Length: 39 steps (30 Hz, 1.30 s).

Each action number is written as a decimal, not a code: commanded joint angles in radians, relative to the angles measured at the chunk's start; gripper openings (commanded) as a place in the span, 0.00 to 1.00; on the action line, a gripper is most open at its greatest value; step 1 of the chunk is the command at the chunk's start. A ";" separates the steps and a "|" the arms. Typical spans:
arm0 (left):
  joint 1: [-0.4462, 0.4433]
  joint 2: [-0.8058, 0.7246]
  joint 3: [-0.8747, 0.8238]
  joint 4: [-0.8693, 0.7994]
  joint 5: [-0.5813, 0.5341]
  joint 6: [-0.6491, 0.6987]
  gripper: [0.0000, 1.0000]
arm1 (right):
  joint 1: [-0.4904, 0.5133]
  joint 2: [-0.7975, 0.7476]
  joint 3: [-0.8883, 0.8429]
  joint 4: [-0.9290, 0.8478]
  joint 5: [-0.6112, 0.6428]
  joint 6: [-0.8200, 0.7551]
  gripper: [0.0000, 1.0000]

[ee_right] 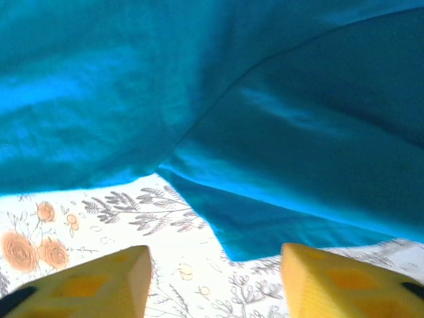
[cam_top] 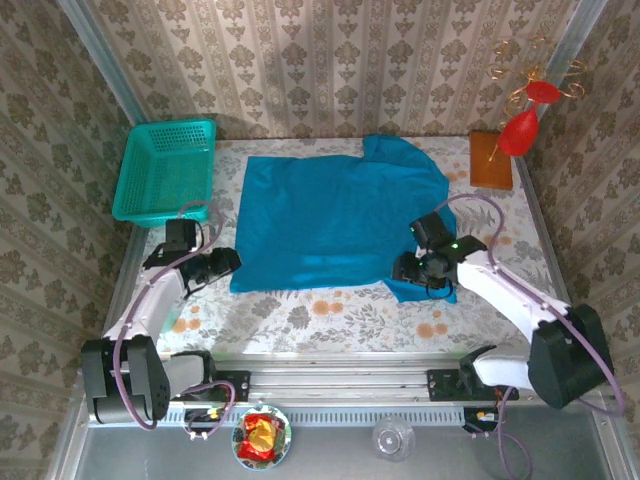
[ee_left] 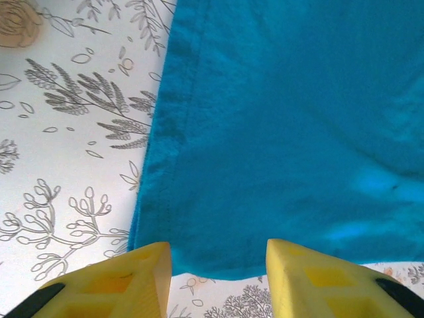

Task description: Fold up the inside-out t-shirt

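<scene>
The blue-teal t-shirt point(cam_top: 335, 220) lies spread on the table's middle, folded roughly into a rectangle, with a sleeve sticking out at the back right. My left gripper point(cam_top: 228, 262) sits at the shirt's near left corner, open, its yellow fingers point(ee_left: 142, 281) just short of the hem point(ee_left: 212, 265) with nothing between them. My right gripper point(cam_top: 405, 268) is at the near right corner, open, its yellow fingers point(ee_right: 331, 285) apart above the table. A loose lower layer of the shirt point(ee_right: 298, 218) ends just ahead of them.
A teal mesh basket point(cam_top: 165, 168) stands at the back left. A brown block point(cam_top: 490, 160) with red ornaments point(cam_top: 522, 125) is at the back right. Flowered tablecloth point(cam_top: 330, 320) runs along the near edge.
</scene>
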 commanded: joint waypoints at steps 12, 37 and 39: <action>-0.011 -0.020 0.003 0.011 0.032 0.000 0.43 | 0.058 0.219 -0.103 0.168 -0.082 0.069 0.67; -0.026 0.027 0.011 0.016 0.046 0.010 0.43 | 0.258 0.174 -0.053 0.069 -0.098 0.208 0.88; -0.029 0.025 0.007 0.018 0.046 0.010 0.43 | 0.264 0.189 -0.070 0.098 -0.110 0.222 0.88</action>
